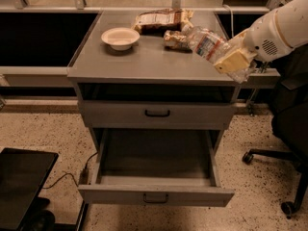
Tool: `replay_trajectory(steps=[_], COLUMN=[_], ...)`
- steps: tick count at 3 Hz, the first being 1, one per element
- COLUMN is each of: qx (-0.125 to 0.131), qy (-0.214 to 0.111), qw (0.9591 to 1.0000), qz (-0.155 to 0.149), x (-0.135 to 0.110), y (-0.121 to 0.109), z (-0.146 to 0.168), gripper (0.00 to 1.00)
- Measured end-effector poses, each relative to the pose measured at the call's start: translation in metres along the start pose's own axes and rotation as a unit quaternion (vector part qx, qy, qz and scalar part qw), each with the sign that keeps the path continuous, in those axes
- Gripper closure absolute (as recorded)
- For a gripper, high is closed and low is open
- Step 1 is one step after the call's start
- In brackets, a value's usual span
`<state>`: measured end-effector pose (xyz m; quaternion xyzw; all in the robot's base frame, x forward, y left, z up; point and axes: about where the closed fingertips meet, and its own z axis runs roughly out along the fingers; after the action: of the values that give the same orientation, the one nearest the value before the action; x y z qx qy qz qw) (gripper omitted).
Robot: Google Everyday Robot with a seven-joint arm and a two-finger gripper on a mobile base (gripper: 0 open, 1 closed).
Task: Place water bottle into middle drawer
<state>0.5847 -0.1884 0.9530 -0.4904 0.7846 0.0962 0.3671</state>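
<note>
Over cabinet top [144, 64]: pincer [232, 57] around tilted water bottle [204, 42]

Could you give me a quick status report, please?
Gripper at cabinet's right edge, shut on water bottle, bottle tilted. Middle drawer open below. Nothing seen in its tray.

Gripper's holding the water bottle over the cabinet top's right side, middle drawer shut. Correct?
Yes: the camera view shows the middle drawer shut. The rest stands: the gripper holds the water bottle over the cabinet top's right side.
</note>
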Motion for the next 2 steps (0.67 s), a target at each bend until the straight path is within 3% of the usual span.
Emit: replay_trajectory(steps=[2], qx=[-0.026], qy=[0.035], qw=[0.9990], qz=[0.014], x=[0.075], y=[0.055], z=[0.012], gripper=[1.00])
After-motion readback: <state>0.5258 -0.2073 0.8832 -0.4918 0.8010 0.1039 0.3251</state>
